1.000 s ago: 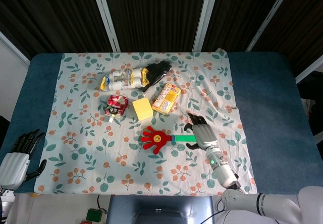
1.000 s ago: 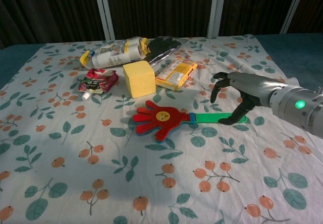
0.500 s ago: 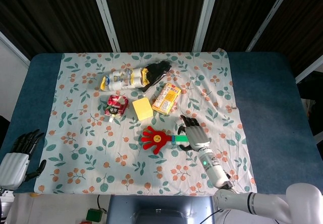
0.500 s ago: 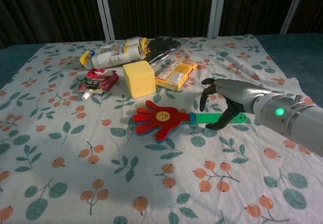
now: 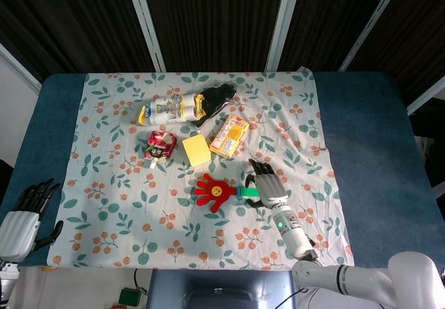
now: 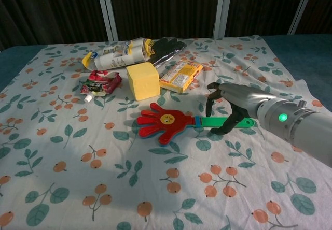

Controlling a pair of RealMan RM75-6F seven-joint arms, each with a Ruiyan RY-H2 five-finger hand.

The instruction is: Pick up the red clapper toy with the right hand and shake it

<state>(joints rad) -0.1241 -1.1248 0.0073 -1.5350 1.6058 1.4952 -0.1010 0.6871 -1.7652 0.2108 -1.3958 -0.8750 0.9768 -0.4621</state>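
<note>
The red clapper toy [image 5: 214, 191] [image 6: 165, 122], a red hand shape on a green handle [image 6: 224, 121], lies flat on the floral cloth [image 5: 125, 211]. My right hand [image 5: 266, 184] [image 6: 233, 101] arches over the handle's middle. Its fingertips [image 6: 209, 104] point down on the far side and the thumb comes in from the near side, with the handle between them. No firm grip shows, and the toy still rests on the cloth. My left hand [image 5: 24, 215] hangs off the cloth at the table's near left corner, fingers apart, holding nothing; the chest view does not show it.
Behind the clapper sit a yellow block [image 5: 197, 149] [image 6: 142, 81], an orange snack packet [image 5: 229, 135], a red pouch [image 5: 160, 146], a white and yellow bottle [image 5: 169, 108] and a black bag [image 5: 217, 99]. Blue table [image 5: 368, 149] borders the cloth.
My right hand has slid left along the green handle toward the red part and dropped lower, its fingers curling down around the handle. The clapper and my left hand have not moved.
</note>
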